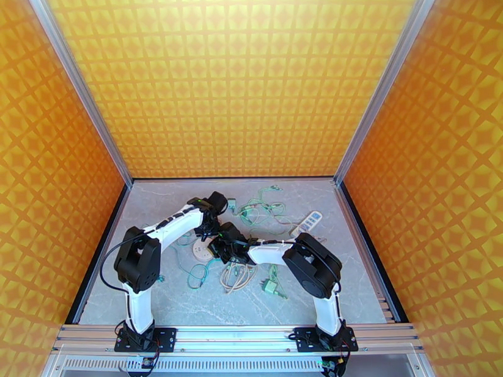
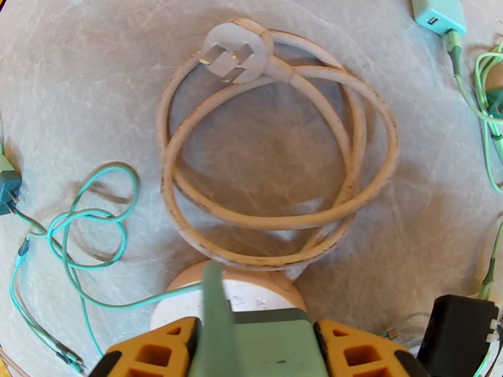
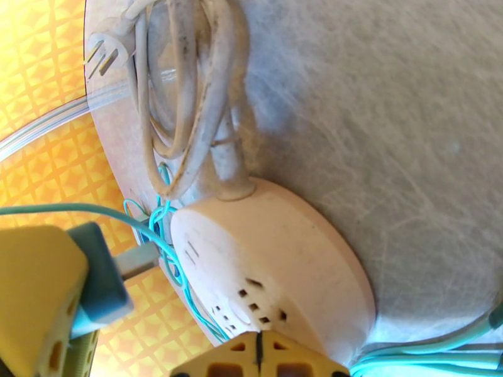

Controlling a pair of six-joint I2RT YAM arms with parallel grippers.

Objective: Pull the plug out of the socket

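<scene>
Green plug point(image 2: 270, 337) tight in left gripper point(image 2: 258, 354); right gripper point(image 3: 258, 356) closed, seemingly on socket point(image 3: 270, 259), cord point(image 3: 229, 158) beside.

The teal-green plug point(image 3: 94, 271) is clamped between the left claw's point(image 2: 254, 347) fingers. Its bare metal prong points at the socket, clear of the slots. The round cream socket point(image 3: 270, 265) lies flat on the bench point(image 2: 94, 89) just under that claw, slots up. Its rim meets the right claw's point(image 3: 258, 354) pressed-together fingertips, and its grubby white cord point(image 2: 276, 215) is coiled beyond.
</scene>
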